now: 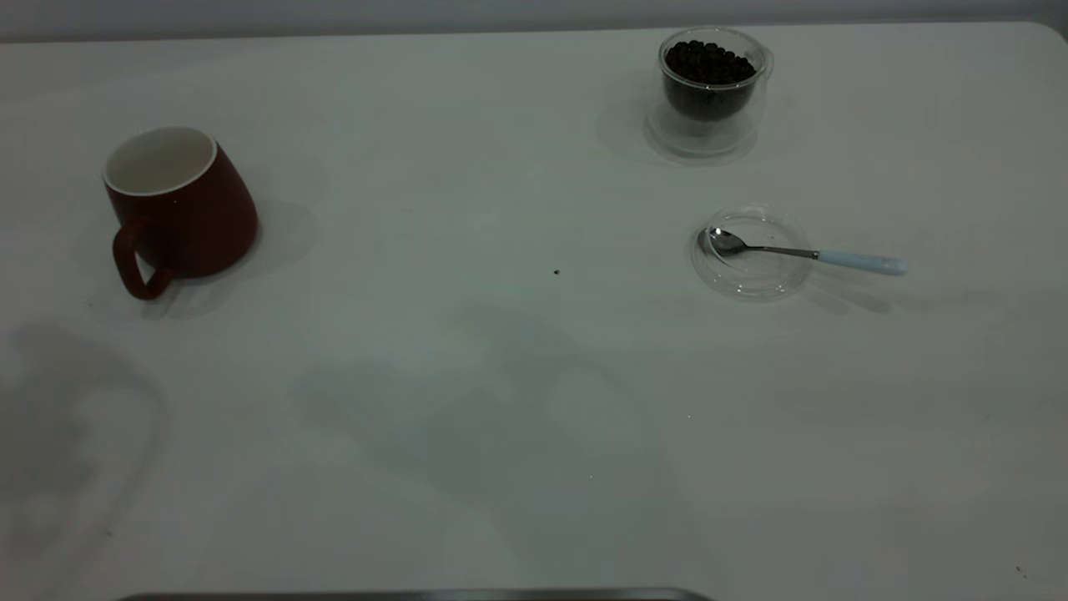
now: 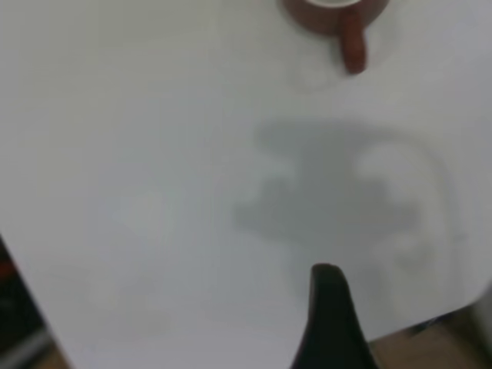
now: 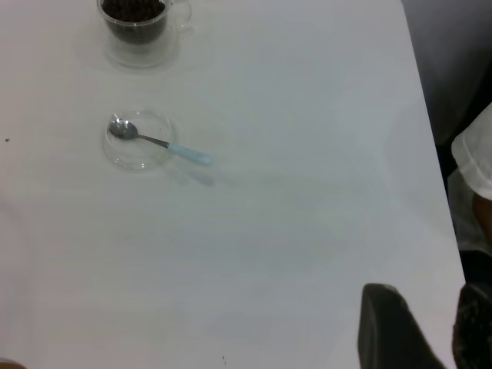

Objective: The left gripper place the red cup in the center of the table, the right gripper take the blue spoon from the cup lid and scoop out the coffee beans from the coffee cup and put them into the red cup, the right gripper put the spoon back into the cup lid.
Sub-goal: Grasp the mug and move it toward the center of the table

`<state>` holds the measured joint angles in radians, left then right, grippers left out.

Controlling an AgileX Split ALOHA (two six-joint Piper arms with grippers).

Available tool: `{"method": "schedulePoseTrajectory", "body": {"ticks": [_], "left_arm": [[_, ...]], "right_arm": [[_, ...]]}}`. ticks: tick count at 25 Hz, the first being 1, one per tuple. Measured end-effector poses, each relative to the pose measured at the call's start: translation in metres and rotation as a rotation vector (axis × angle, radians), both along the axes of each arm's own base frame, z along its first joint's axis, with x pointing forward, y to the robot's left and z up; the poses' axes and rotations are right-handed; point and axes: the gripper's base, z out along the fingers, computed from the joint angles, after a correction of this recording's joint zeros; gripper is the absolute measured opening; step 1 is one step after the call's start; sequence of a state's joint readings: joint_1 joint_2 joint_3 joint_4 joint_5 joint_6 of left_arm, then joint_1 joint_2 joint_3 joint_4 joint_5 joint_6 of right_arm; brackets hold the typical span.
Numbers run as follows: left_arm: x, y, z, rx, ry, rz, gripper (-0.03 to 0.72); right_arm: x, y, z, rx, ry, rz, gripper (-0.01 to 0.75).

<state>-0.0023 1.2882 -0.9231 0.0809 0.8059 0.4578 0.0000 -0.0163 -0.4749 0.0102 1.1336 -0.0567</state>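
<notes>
The red cup (image 1: 179,209) stands at the table's (image 1: 501,376) left, handle toward the front; in the left wrist view the red cup (image 2: 338,11) lies far ahead of my left gripper (image 2: 327,307), which shows only as a black tip over bare table. The coffee cup (image 1: 709,83) with coffee beans (image 1: 709,63) stands at the back right. In front of it the blue spoon (image 1: 801,253) rests with its bowl in the cup lid (image 1: 751,255). My right gripper (image 3: 427,296) is open and empty near the table's right edge, far from the blue spoon (image 3: 157,142), cup lid (image 3: 138,157) and coffee cup (image 3: 138,23).
Neither arm appears in the exterior view. A dark speck (image 1: 556,271) lies near the table's middle. A person's white sleeve (image 3: 477,161) shows beyond the table's right edge.
</notes>
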Motion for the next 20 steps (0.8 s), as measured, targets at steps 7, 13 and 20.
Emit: {"method": "schedulePoseTrajectory", "body": {"ticks": [7, 13, 20], "left_arm": [[0.067, 0.007, -0.043, 0.173, 0.129, -0.286, 0.586], [0.112, 0.014, -0.096, 0.28, 0.181, -0.403, 0.586], [0.139, 0.014, -0.153, 0.343, 0.142, -0.541, 0.586]], "right_arm": [[0.0, 0.0, 0.0, 0.0, 0.0, 0.0, 0.242], [0.0, 0.0, 0.0, 0.0, 0.0, 0.0, 0.242], [0.0, 0.0, 0.0, 0.0, 0.0, 0.0, 0.242]]}}
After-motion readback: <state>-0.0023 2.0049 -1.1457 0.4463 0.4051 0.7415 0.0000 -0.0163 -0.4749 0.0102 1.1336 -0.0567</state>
